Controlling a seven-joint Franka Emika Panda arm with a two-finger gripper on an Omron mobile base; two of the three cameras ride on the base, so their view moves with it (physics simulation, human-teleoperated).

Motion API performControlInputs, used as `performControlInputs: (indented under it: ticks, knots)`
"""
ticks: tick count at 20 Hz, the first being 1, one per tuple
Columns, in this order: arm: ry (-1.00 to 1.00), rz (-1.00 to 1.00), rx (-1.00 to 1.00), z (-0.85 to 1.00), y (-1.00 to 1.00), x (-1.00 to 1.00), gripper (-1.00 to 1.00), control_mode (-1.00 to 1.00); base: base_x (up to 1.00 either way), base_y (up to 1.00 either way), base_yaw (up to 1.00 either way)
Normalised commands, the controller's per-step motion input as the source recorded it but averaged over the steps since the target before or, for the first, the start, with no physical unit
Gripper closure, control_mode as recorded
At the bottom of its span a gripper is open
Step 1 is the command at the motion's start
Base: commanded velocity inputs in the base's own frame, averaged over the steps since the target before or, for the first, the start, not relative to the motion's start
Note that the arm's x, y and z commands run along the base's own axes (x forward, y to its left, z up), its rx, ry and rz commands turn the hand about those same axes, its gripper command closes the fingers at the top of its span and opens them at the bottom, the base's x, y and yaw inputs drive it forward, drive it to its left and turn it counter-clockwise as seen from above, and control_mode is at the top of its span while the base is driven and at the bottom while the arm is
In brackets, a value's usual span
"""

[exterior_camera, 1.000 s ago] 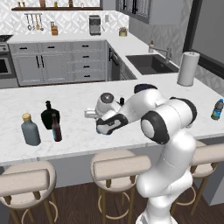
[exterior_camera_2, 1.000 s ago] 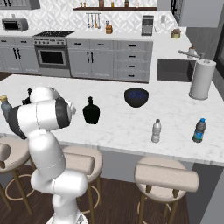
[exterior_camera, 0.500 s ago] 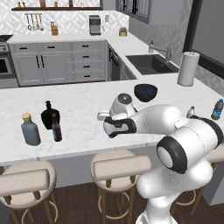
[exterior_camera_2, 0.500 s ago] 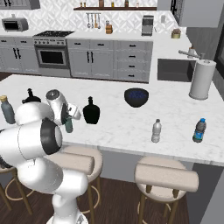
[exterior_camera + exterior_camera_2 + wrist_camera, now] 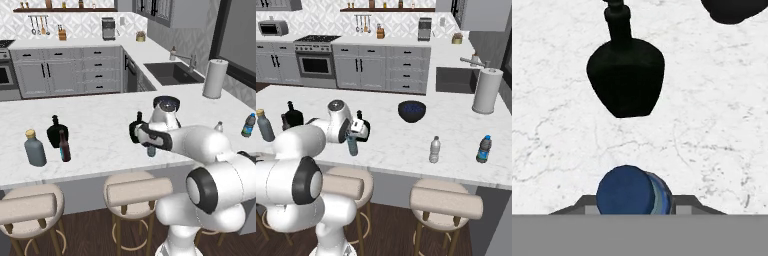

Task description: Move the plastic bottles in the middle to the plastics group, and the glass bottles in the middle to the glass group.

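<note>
**Light-blue bottle at the claw, near the bench's front edge**

The claw (image 5: 150,145) hangs over the white marble bench (image 5: 100,120), close to its front edge above the stools. The light-blue water bottle (image 5: 151,149) is held upright in it; in the hand view its rounded blue top (image 5: 626,189) sits at the bottom centre. The claw grips it, with the fingers on either side of its top.

Just behind it stands the squat black flask (image 5: 625,80), round-bodied with a narrow neck. Bare marble lies to both sides.

Far to the left, the grey tan-capped bottle (image 5: 35,148), another black flask (image 5: 56,132) and the slim brown beer bottle (image 5: 63,146) crowd together. To the right, well apart, stand the clear bottle (image 5: 434,149) and the darker blue bottle (image 5: 484,148). A dark bowl (image 5: 411,110) sits further back.
</note>
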Motion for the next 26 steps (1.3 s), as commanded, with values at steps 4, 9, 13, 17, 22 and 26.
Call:
performControlInputs:
  ticks: [4, 9, 13, 17, 22, 26]
  knots:
    - [0.08, 0.0, -0.2, 0.1, -0.85, 0.07, 1.0, -1.0, 0.0, 0.0, 0.0]
    - [0.07, -0.03, -0.18, 0.03, -0.84, 0.29, 1.0, -1.0, 0.0, 0.0, 0.0]
    - [0.04, -0.01, -0.03, 0.0, -0.9, 0.31, 1.0, -1.0, 0.0, 0.0, 0.0]
    - [-0.01, 0.0, 0.0, 0.0, -0.86, 0.18, 1.0, -1.0, 0.0, 0.0, 0.0]
    - [-0.14, 0.0, 0.0, 0.0, -0.78, 0.01, 1.0, -1.0, 0.0, 0.0, 0.0]
    - [-0.14, -0.04, 0.0, -0.13, -0.54, 0.15, 1.0, -1.0, 0.0, 0.0, 0.0]
